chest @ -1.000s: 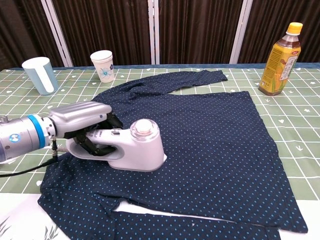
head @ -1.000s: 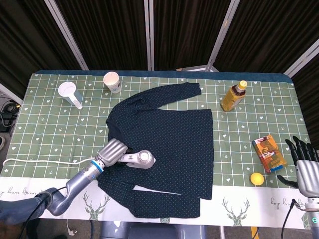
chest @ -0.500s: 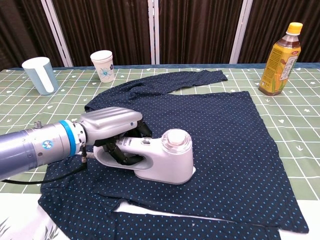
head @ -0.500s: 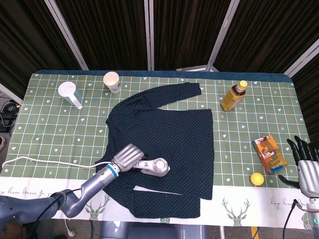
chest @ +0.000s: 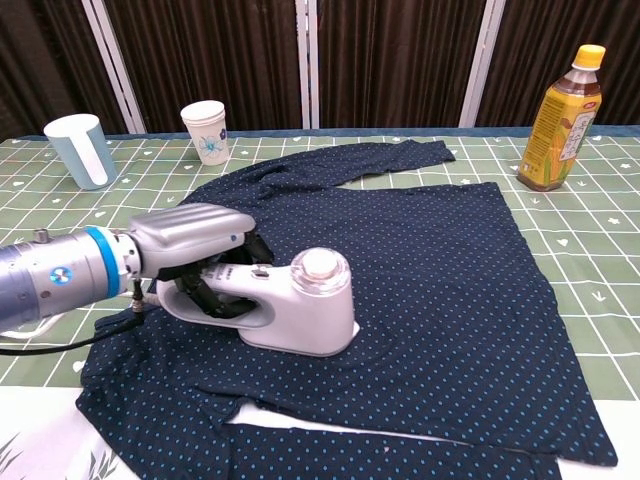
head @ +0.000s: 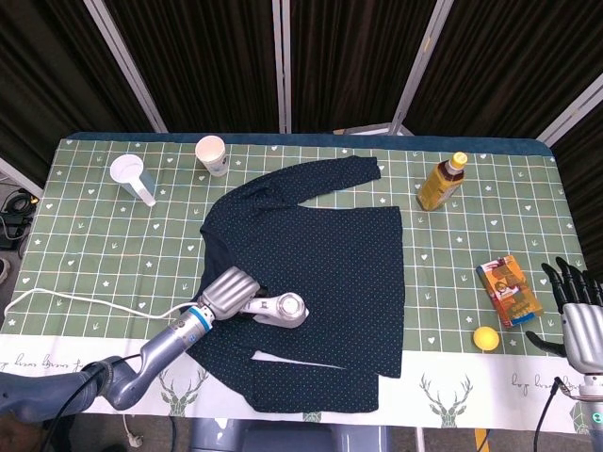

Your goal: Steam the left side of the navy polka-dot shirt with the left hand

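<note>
Left robot hand [chest: 190,232] wrapped over the handle of the white steamer [chest: 290,305], fingers curled under it, forearm reaching in low from the front-left edge of the surface [head: 85,235]. Steamer resting flat on the navy polka-dot shirt [head: 330,273], on its left half near the collar end, nose pointing toward the shirt's middle. Shirt spread across the centre of the surface, one sleeve stretched toward the far edge, the other folded along the front edge.

Compared with half a second ago, steamer and left robot hand pulled back toward the left edge of the shirt, though not as far as a full second ago. Shirt itself unshifted.

Right robot hand [head: 573,299] seen only from the head camera, at the front-right corner, fingers spread and holding nothing, well apart from the shirt. Also only there: white cord [head: 85,301] trailing off the left edge, a snack box [head: 509,290] and yellow ball [head: 484,337] near the right edge. Both views showing the mug [chest: 80,150], paper cup [chest: 205,130] and tea bottle [chest: 562,105] along the far edge
</note>
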Available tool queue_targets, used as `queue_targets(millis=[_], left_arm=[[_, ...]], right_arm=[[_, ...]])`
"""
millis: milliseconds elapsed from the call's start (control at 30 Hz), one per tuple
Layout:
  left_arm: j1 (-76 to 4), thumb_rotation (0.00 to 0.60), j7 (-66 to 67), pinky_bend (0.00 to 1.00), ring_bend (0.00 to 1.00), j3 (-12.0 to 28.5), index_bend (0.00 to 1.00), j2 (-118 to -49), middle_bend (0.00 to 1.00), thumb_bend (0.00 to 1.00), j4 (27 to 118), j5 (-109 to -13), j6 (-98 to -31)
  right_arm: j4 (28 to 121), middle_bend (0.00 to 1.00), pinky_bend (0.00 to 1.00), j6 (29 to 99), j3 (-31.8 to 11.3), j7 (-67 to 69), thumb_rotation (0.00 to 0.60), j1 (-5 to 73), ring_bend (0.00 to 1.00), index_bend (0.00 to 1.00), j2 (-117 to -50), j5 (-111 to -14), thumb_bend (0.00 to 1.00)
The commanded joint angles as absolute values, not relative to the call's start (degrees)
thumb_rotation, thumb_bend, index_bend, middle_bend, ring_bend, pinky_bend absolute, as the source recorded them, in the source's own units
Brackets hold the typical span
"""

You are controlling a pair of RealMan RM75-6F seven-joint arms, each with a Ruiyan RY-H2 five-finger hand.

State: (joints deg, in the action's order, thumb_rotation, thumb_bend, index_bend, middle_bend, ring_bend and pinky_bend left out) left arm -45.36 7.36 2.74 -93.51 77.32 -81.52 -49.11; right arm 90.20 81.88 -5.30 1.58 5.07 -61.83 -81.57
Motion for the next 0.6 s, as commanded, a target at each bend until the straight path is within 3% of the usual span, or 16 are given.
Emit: queue_targets(millis=[33,367,600], left_arm=[[-44.7,0.600,6.8,0.97,0.81,2.2,0.93,-92.3,0.84,0.72,77.6,-81.7,-49.6],[-42.2,0.600,2.1,0.97,0.81,0.4,0.93,-88.4,0.84,0.72,76.1,-83.6,-52.6],[-40.7,0.600,-3.2,0.97,0.81,1.5,0.93,-86.2,0.84,0.72,75.0,-84.4,-56.4]], right_arm=[[90.3,0.00,0.00,81.9,-5.2,1.3,0.600,5.1,0.00,0.00,-61.9,-81.7,0.00],[90.8,0.00,0.00,82.4,-5.1,0.1,0.600,4.9,0.00,0.00,-62.1,-82.0,0.00],[90.9,0.00,0.00,82.5,-5.0,0.0,0.600,4.9,0.00,0.00,-62.1,-82.2,0.00]])
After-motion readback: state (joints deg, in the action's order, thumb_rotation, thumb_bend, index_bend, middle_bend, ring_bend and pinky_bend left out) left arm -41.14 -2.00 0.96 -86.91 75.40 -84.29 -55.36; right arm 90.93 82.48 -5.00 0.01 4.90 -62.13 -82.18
